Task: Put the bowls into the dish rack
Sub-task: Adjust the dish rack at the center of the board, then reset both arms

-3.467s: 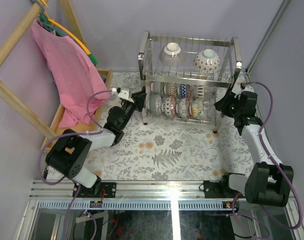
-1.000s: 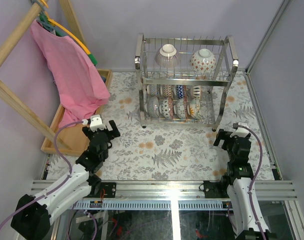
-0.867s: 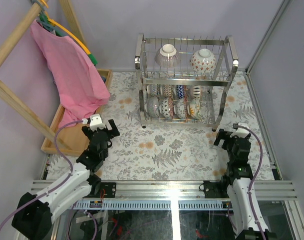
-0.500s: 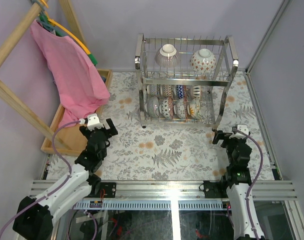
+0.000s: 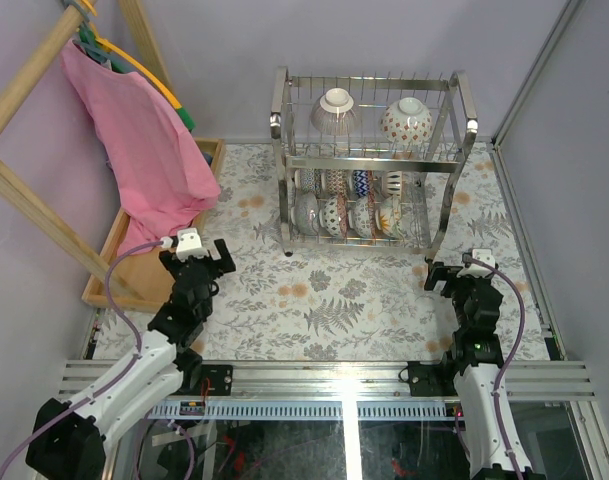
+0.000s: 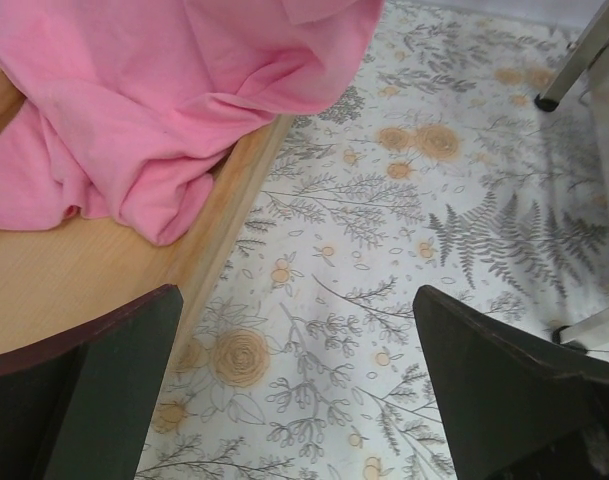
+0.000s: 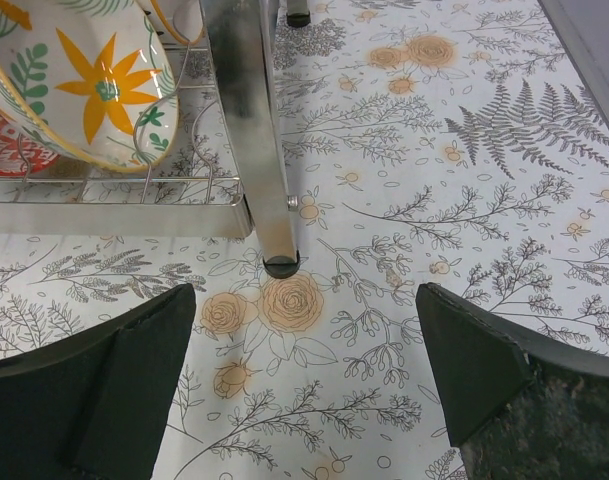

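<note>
The tall 2-tier chrome wire dish rack (image 5: 279,150) stands at the far side of the flower-patterned desk (image 5: 364,300), and every small round ceramic bowl I can find is already in it. 2 bowls (image 5: 336,108) sit upside down on the top tier, and a tight row of patterned ones (image 5: 349,200) stands on edge in the lower slots. None lies loose on the desk, nor in the part of the shallow wooden tray (image 6: 234,215) not hidden by the pink cloth (image 5: 144,140). The left tool (image 6: 296,300) hovers beside that tray, fingers wide apart, holding nothing. The right tool (image 7: 304,295), equally spread and empty, hangs before the rack's near right leg. To my eye the loading is finished.
</note>
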Tool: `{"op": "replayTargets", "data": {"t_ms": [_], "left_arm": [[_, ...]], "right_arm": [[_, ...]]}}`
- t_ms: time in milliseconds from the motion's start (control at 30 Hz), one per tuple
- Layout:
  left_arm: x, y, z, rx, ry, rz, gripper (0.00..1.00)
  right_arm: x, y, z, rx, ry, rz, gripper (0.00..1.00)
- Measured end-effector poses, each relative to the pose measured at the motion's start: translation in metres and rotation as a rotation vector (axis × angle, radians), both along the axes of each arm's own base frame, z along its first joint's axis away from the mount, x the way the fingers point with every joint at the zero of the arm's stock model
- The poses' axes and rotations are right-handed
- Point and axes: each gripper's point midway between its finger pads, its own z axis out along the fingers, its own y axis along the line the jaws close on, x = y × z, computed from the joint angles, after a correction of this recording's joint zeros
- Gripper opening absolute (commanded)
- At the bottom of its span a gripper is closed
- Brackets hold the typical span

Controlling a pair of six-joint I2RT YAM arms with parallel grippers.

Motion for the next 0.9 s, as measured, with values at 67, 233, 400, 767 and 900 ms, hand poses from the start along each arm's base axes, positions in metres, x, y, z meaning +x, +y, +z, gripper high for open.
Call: {"op": "replayTargets", "data": {"t_ms": [67, 233, 400, 767, 900], "left_arm": [[0.000, 0.002, -0.002, 0.039, 0.014, 0.000, 1.00], [-0.002, 0.004, -0.018, 0.097, 0.061, -0.010, 1.00], [-0.021, 0.011, -0.063, 0.156, 0.143, -0.037, 1.00], [-0.023, 0.006, -0.020, 0.069, -0.089, -0.076, 1.00], [-0.023, 0.006, -0.012, 0.057, -0.120, -0.076, 1.00]], "right_arm": [[0.000, 0.000, -0.001, 0.000, 0.006, 0.000, 0.99], [0.000, 0.001, -0.002, -0.003, 0.009, 0.005, 0.99], [0.000, 0.001, -0.002, -0.003, 0.009, 0.008, 0.99], [0.000, 0.003, -0.002, -0.002, 0.008, 0.017, 0.99], [0.000, 0.003, -0.002, -0.002, 0.008, 0.018, 0.99]]}}
